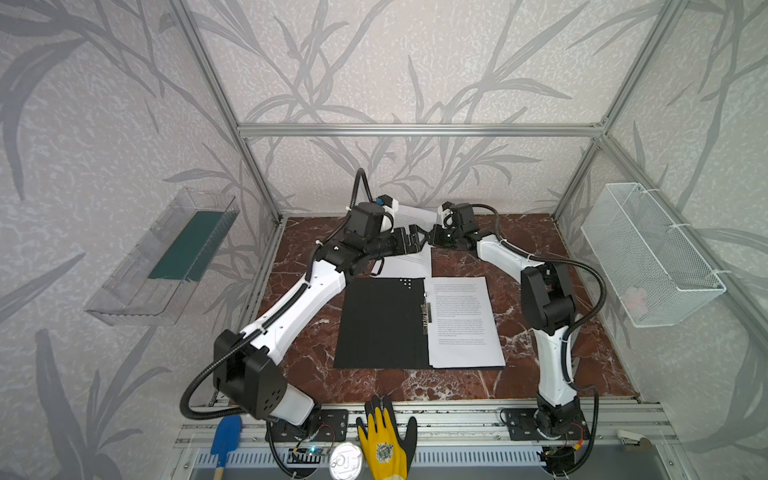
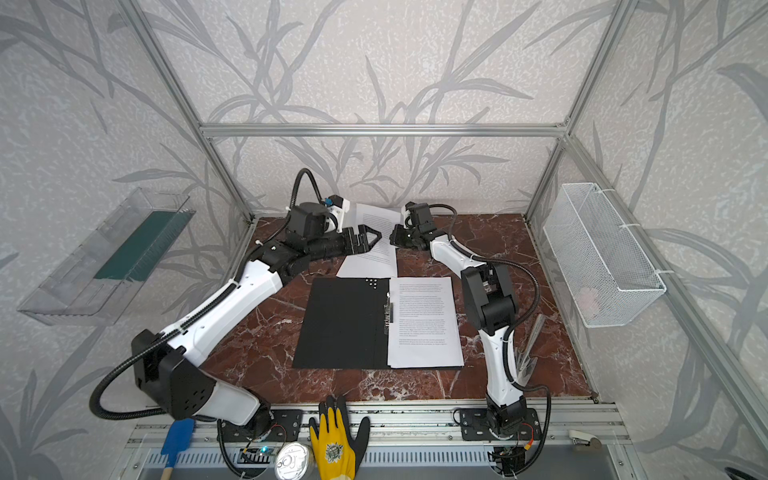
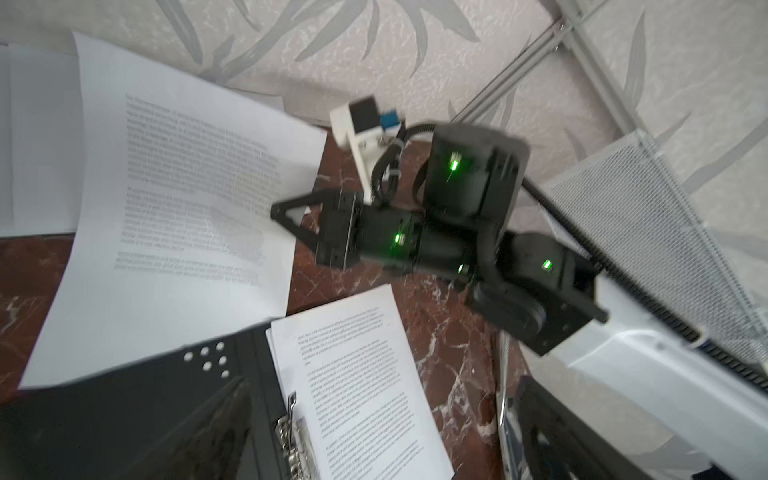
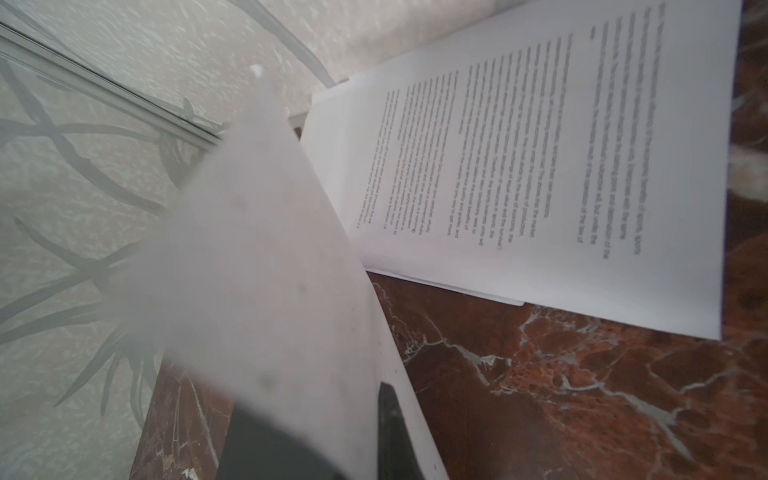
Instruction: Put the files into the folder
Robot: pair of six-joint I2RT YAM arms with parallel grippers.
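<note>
We see a red-brown marble surface [image 1: 457, 386] veined with white. An open black folder [image 1: 382, 324] lies flat at its middle, with printed files [image 1: 461, 324] stacked on the folder's right half. Behind the folder, loose sheets [image 1: 409, 266] spread toward the back wall, the nearest reaching the folder's far edge.

matt folder [image 1: 380, 328], glossy marbled table [image 1: 511, 386]

Place: looked like a robotics lab test cell.
Enclosure: framed in aluminium profile [image 1: 419, 129], lined with leaf-pattern wall panels [image 1: 104, 104].
Equipment: two robot arms [image 1: 291, 307] bolted to a slotted front rail [image 1: 457, 417], wiring left exposed.
Bench: marble-pattern tabletop [image 1: 540, 232].
Fixtures: clear tray [image 1: 137, 270] and wire basket [image 1: 648, 257] hung on side walls.
</note>
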